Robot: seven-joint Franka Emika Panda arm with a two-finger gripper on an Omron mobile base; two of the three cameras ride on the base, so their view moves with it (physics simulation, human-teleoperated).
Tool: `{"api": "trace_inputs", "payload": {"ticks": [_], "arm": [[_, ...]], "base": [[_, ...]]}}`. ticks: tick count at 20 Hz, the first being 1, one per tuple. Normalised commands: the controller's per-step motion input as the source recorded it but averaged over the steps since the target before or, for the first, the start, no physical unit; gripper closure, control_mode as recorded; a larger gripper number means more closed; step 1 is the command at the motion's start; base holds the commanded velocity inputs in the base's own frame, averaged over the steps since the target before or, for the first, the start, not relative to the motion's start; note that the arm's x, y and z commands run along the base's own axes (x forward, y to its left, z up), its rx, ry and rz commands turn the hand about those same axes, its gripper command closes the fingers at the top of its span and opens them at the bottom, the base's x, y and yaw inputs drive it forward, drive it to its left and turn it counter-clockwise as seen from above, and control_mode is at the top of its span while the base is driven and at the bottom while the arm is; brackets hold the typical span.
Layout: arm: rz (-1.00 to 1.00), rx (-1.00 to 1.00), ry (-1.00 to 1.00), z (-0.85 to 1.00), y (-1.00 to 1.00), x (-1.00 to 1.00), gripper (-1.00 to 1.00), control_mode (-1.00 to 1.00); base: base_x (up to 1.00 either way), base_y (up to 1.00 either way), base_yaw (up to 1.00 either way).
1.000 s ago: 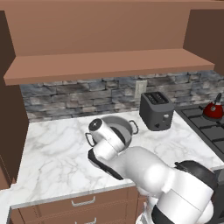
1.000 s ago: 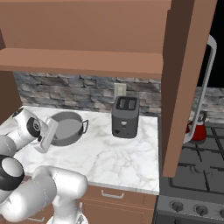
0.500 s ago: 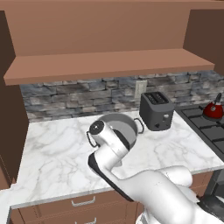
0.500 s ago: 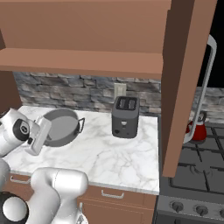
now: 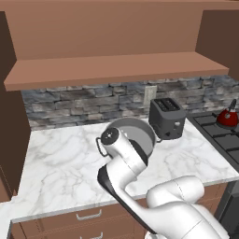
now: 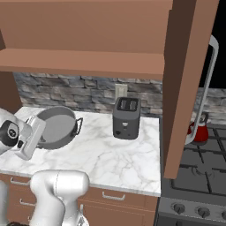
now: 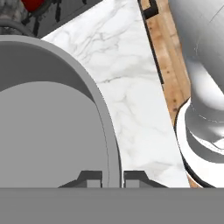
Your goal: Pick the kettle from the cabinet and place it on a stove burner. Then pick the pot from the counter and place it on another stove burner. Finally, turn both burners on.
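Note:
The grey pot (image 5: 133, 135) hangs tilted above the counter (image 5: 60, 163), its open side turned toward the cameras. My gripper (image 7: 113, 178) is shut on the pot's rim (image 7: 114, 157), one fingertip inside the wall and one outside. From the right, the hand grips the pot (image 6: 55, 128) at its left edge. The red kettle (image 5: 228, 117) stands on a stove burner (image 5: 219, 133) at the far right, also seen as the kettle (image 6: 199, 131) behind the cabinet wall. The cabinet shelf (image 5: 116, 67) runs above.
A dark grey toaster (image 5: 167, 119) stands just right of the pot, between it and the stove. The cabinet's side wall (image 6: 185, 84) hangs in front of the stove in the right base view. Knobs (image 6: 190, 211) line the stove's front.
The pot has come up off the marble and tipped further on edge, its inside turning toward the cameras. The wrist has risen and swung with it; the grip has stayed shut.

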Motion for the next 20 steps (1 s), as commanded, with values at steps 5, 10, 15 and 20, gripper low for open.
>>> {"api": "trace_inputs", "payload": {"ticks": [5,10,15,20], "arm": [[-0.04,0.00,0.00,0.52,0.00,-0.35,1.00,-1.00],[-0.04,0.00,0.00,0.44,0.00,-0.36,1.00,-1.00],[-0.04,0.00,0.00,0.44,0.00,-0.36,1.00,-1.00],[-0.04,0.00,0.00,0.44,0.00,-0.33,1.00,-1.00]], "base": [[0.00,0.00,0.00],[0.00,0.00,0.00],[0.00,0.00,0.00],[0.00,0.00,0.00]]}}
